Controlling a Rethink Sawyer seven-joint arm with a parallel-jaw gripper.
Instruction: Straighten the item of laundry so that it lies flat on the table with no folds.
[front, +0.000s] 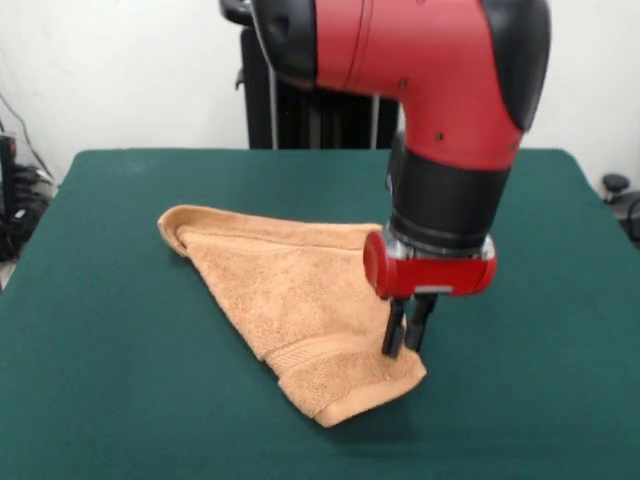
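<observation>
Big dark green table (120, 400) fills most of what I can see, felt-like top, white wall behind it, some cables off at the left edge.

Next biggest: the red & black arm (420, 70) coming down from above on the right side of centre. Fat red elbow section up top, black wrist below it, then a red cuff w/ the gripper (406, 345) hanging under that. Black pedestal column (300, 110) stands behind the arm at the table's far side.

The item of laundry (290, 290) is an orange-tan terry towel lying approx. mid-table, folded over on itself into a rough triangle, so not flat. One rounded corner points to the far left w/ its edge curled up a bit; the long fold runs along the far side toward the gripper; the third corner points toward the near side. A woven border band (320, 355) crosses the cloth near that near corner, & the hem there is doubled over.

Gripper's two black fingers (393, 332) point down, close together w/ only a thin gap, tips right at the towel's right edge by the near corner. Looks like they touch the cloth; can't tell if any fabric is pinched between them.
</observation>
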